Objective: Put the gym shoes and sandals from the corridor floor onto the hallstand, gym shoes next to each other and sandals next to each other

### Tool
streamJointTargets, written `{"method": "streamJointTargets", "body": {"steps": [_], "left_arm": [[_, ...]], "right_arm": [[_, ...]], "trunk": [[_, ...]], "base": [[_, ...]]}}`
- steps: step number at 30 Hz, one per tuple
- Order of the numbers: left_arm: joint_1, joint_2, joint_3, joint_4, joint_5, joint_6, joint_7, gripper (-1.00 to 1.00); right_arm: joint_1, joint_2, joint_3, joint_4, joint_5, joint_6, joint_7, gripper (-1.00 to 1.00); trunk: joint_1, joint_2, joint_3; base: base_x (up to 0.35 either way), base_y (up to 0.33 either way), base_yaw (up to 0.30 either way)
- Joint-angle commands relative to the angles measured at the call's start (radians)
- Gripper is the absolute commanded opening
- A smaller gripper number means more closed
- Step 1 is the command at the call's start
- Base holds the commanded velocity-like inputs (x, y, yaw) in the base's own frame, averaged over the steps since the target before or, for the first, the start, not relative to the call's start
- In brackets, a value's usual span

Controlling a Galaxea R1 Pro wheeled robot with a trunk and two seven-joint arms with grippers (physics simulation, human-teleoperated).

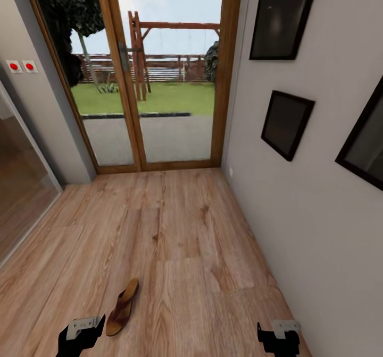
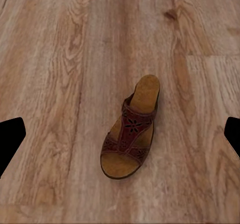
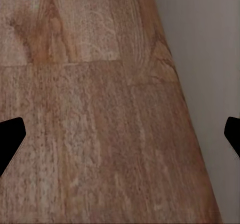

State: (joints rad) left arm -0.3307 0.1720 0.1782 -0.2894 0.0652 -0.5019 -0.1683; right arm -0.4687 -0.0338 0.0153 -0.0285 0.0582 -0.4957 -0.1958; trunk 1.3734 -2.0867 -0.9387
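We found one sandal (image 1: 123, 307) flat on the corridor floor (image 1: 186, 240), just beside the left gripper (image 1: 80, 333), whose jaws stood wide and empty above it, evidently positioned for a pickup. The right gripper (image 1: 278, 336) was likewise wide, idle near the wall (image 1: 298, 197).

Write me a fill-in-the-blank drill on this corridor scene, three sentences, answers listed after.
1. The brown sandal lies on the wood-plank ______, nearer the left claw than the right claw.
2. Both claws are ______, holding nothing.
3. At the corridor's far end stands a wood-framed ______ door looking onto a lawn.

Missing words: floor; open; glass
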Motion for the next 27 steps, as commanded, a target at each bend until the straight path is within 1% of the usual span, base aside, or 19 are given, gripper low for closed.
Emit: {"method": "streamJointTargets", "body": {"steps": [1,9,14,19,27], "left_arm": [[-0.001,0.000,0.004,0.001,0.007,-0.001,-0.010,1.00],[-0.001,0.000,0.003,0.001,0.007,-0.001,-0.010,1.00],[-0.001,0.000,0.003,0.001,0.007,-0.001,-0.010,1.00],[-0.001,0.000,0.003,0.001,0.007,-0.001,-0.010,1.00],[-0.001,0.000,0.003,0.001,0.007,-0.001,-0.010,1.00]], "right_arm": [[-0.001,0.000,0.002,0.001,0.006,-0.001,-0.007,1.00],[-0.001,0.000,0.002,0.001,0.006,-0.001,-0.007,1.00],[0.000,0.000,0.002,0.001,0.006,-0.001,-0.007,1.00],[0.000,0.000,0.002,0.001,0.006,-0.001,-0.007,1.00],[0.000,0.000,0.002,0.001,0.006,-0.001,-0.007,1.00]], "trunk": [[0.000,0.000,-0.001],[0.000,0.000,-0.001],[0.000,0.000,-0.001],[0.000,0.000,-0.001],[0.000,0.000,-0.001]], "base": [[0.314,0.000,0.000],[0.321,0.000,0.000],[0.235,0.000,0.000],[0.096,0.000,0.000],[0.025,0.000,0.000]]}}
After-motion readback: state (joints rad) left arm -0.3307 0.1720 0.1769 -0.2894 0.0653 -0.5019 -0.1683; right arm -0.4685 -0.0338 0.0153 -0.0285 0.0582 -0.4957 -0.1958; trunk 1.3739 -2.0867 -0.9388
